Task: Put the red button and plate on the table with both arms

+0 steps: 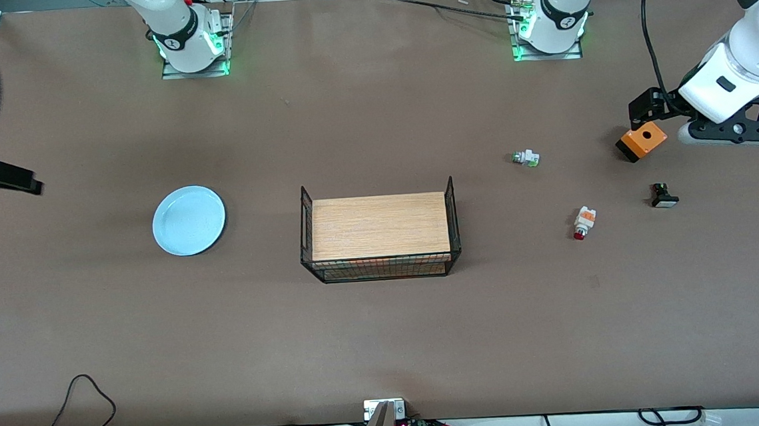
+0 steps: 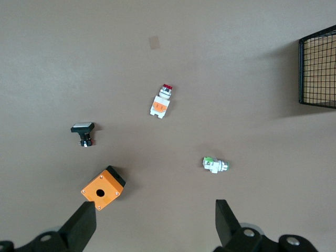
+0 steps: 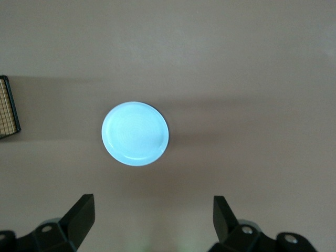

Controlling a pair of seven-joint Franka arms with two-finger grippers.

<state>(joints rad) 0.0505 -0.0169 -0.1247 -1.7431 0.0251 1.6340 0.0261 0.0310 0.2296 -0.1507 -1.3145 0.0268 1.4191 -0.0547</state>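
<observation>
The light blue plate (image 1: pixel 189 220) lies on the brown table (image 1: pixel 389 346) toward the right arm's end; it also shows in the right wrist view (image 3: pixel 135 133). The red button (image 1: pixel 583 222) lies on its side on the table toward the left arm's end, and shows in the left wrist view (image 2: pixel 161 101). My left gripper (image 1: pixel 643 109) is open and empty, up over the table beside an orange box; its fingers (image 2: pixel 84 224) stand wide apart. My right gripper (image 1: pixel 29 183) is open and empty, up over the table's end past the plate; its fingers (image 3: pixel 81 215) are spread.
A wooden shelf with black wire sides (image 1: pixel 380 236) stands mid-table. A green-capped button (image 1: pixel 525 158), a black-based button with a white cap (image 1: pixel 663 196) and an orange box with a hole (image 1: pixel 642 141) lie near the red button. Cables run along the front edge.
</observation>
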